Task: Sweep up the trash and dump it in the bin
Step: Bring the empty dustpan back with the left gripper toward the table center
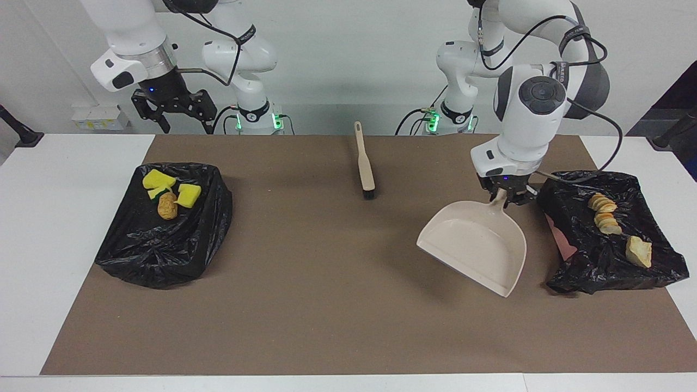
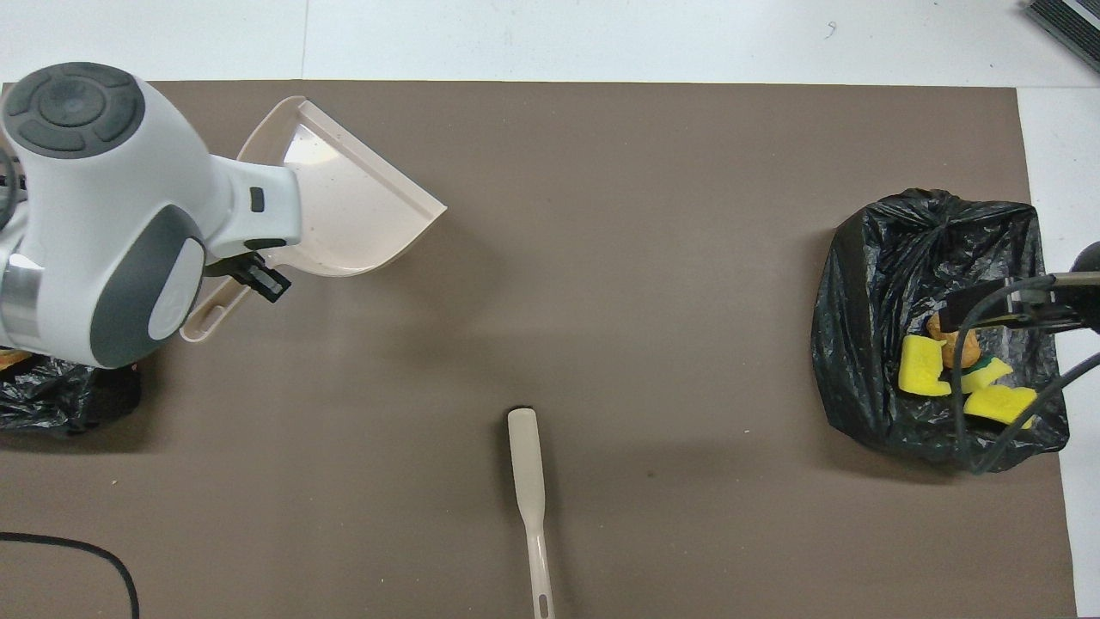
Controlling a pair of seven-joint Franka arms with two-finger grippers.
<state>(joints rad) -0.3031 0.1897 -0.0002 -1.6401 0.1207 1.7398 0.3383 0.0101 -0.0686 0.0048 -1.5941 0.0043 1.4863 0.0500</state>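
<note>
My left gripper (image 1: 503, 194) is shut on the handle of the beige dustpan (image 1: 474, 245), which is empty and tilted a little above the mat beside the bin (image 1: 610, 267) at the left arm's end. The dustpan also shows in the overhead view (image 2: 344, 198). That bin holds three pale lumps (image 1: 605, 212). The bin (image 1: 163, 245) at the right arm's end holds three yellow sponge chunks (image 1: 159, 178) and an orange-brown lump (image 1: 167, 207); they also show in the overhead view (image 2: 924, 365). My right gripper (image 1: 174, 111) is open and empty, raised over that bin.
The beige brush (image 1: 364, 163) with black bristles lies on the brown mat (image 1: 326, 305) midway between the arms, near the robots, handle toward them; it also shows in the overhead view (image 2: 528, 481). Both bins are lined with black bags. White table borders the mat.
</note>
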